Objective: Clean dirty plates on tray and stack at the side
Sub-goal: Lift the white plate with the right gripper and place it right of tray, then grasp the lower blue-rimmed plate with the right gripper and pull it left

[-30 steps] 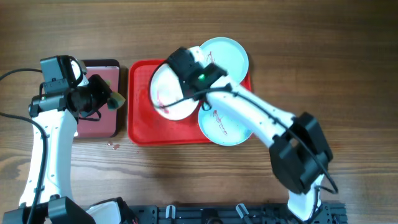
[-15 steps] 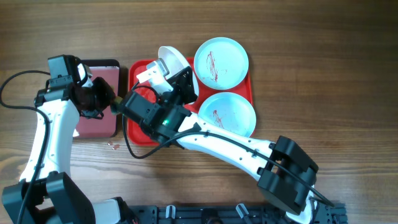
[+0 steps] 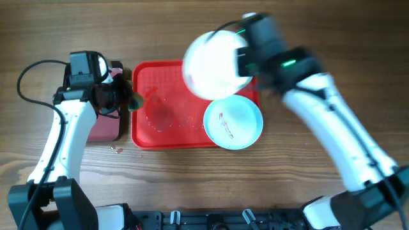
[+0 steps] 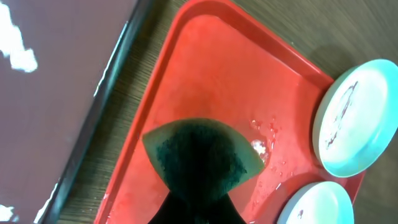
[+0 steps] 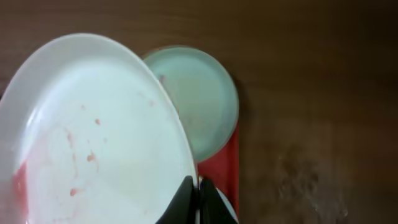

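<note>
My right gripper (image 5: 198,198) is shut on the rim of the white plate (image 5: 93,137), which has red smears, and holds it high above the red tray (image 3: 163,124). In the overhead view the white plate (image 3: 214,64) hides the far pale blue plate; the wrist view shows that plate (image 5: 202,99) below. The near pale blue plate (image 3: 233,121), with a red scribble, lies on the tray's right side. My left gripper (image 3: 124,100) is shut on a green sponge (image 4: 202,155) over the tray's left edge (image 4: 146,118). Both blue plates (image 4: 357,118) (image 4: 317,202) show there.
A smaller black-rimmed maroon tray (image 3: 105,128) lies left of the red tray, under my left arm. Droplets (image 4: 264,140) dot the red tray's floor. A small speck (image 3: 116,150) lies on the wooden table in front of the maroon tray.
My right arm has lifted the white plate off the tray's left part and swung it up and to the right. My left gripper with the sponge has moved right to the tray's edge.
</note>
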